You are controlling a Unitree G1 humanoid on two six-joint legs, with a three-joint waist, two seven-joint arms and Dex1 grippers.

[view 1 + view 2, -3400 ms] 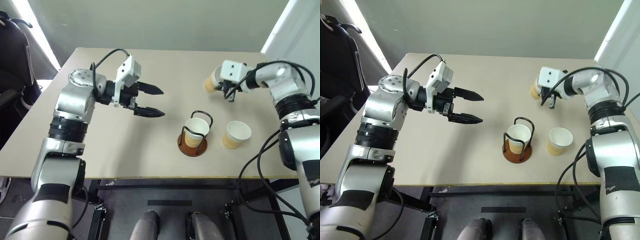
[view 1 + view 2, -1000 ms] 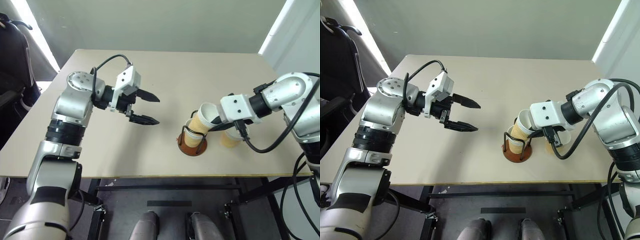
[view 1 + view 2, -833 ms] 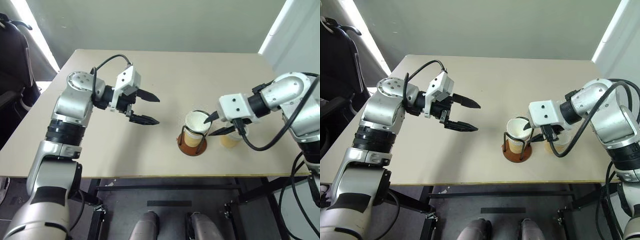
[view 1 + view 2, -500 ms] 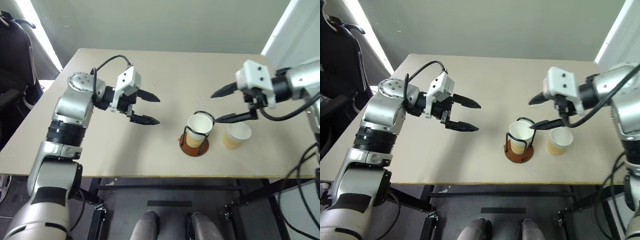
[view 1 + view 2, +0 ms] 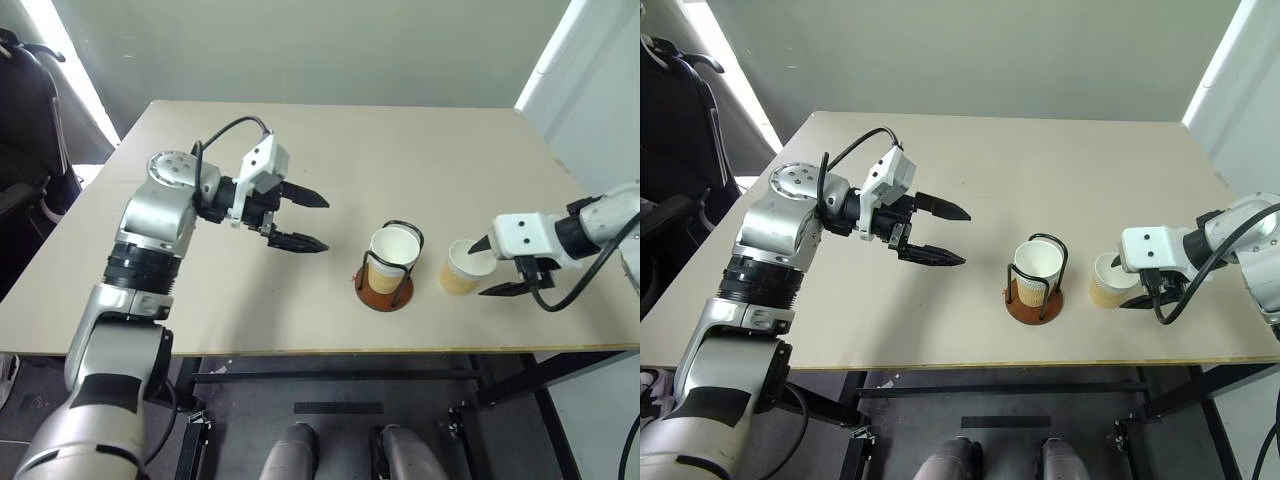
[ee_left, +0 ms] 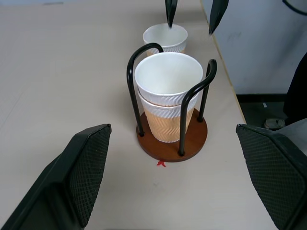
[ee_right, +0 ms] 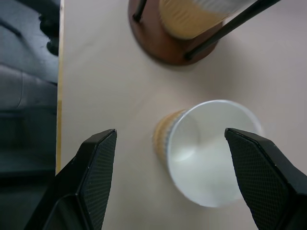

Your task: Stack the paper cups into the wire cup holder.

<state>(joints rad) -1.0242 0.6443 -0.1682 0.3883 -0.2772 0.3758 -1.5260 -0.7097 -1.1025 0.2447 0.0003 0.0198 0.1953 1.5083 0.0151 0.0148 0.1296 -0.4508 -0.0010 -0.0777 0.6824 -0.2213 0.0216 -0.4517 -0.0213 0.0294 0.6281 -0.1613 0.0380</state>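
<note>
Behind our work surface we see a plain grey wall, and the wide beige table carries everything that matters for us. Our left gripper hangs over the middle-left part of the table with its two fingers spread wide and nothing between them; it is well apart from the cups and has no part in this step. Near the front edge stands the wire cup holder, upright on its round brown base, and two paper cups already sit nested inside it, one rim just above the other. The last cup stands upright on the table just beside the holder, on its right side. Our right gripper is above this cup with the fingers wide apart, one on each side of the rim, and we judge it does not touch the cup yet. To do this step well, we should lower the fingers so that they take the wall below the rolled rim, and close gently, because thin paper crushes easily. Then we should lift straight up, so that the cup does not knock the wire loops standing so close.
</note>
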